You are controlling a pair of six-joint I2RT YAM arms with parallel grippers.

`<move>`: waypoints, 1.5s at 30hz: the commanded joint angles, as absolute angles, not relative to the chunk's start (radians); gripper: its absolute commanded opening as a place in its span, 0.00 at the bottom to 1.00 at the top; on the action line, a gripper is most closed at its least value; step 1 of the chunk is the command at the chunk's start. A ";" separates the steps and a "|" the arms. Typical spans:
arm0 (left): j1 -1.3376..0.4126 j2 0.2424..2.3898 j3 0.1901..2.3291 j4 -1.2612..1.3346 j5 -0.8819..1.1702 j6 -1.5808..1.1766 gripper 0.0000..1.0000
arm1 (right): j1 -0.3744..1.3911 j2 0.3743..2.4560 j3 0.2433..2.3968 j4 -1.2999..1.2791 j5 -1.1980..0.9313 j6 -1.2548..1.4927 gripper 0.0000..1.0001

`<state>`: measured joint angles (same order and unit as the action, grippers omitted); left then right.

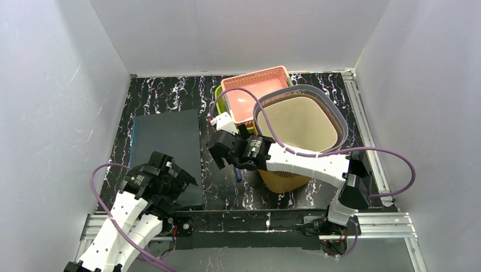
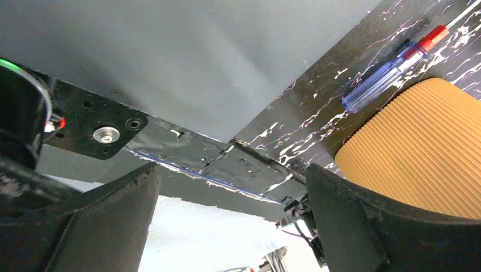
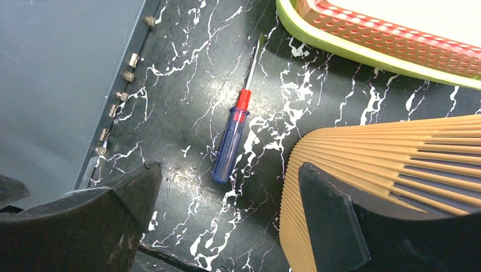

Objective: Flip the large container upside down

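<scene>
The large container (image 1: pixel 300 122) is a tan ribbed bin with a grey rim. It stands upright, mouth up, right of the table's middle. Its ribbed wall (image 3: pixel 385 164) fills the right of the right wrist view and also shows at the right of the left wrist view (image 2: pixel 420 153). My right gripper (image 1: pixel 219 148) hangs just left of the bin, well above the table. It is open (image 3: pixel 227 170) with its right finger close beside the bin's wall and nothing held. My left gripper (image 1: pixel 170 178) is at the near left, open (image 2: pixel 232 170) and empty.
A blue-handled screwdriver (image 1: pixel 238 173) (image 3: pixel 230 147) lies on the black marbled table just left of the bin. A pink perforated basket (image 1: pixel 255 93) sits in a green tray (image 1: pixel 218 99) behind the bin. A dark grey board (image 1: pixel 164 141) lies at the left. White walls enclose the table.
</scene>
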<state>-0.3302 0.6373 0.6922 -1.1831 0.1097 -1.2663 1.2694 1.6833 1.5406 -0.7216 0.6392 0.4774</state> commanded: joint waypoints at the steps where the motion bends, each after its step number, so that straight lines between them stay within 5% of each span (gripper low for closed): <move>1: -0.380 0.665 0.631 -1.131 0.073 -1.360 0.98 | 1.259 1.630 1.526 -0.666 0.665 0.501 0.99; 25: -0.739 0.718 0.514 -1.058 -0.202 -1.771 0.98 | 1.239 1.617 1.514 -0.664 0.655 0.503 0.99; 45: -0.734 0.869 0.597 -1.094 -0.572 -1.680 0.90 | 1.227 1.610 1.506 -0.648 0.581 0.524 0.99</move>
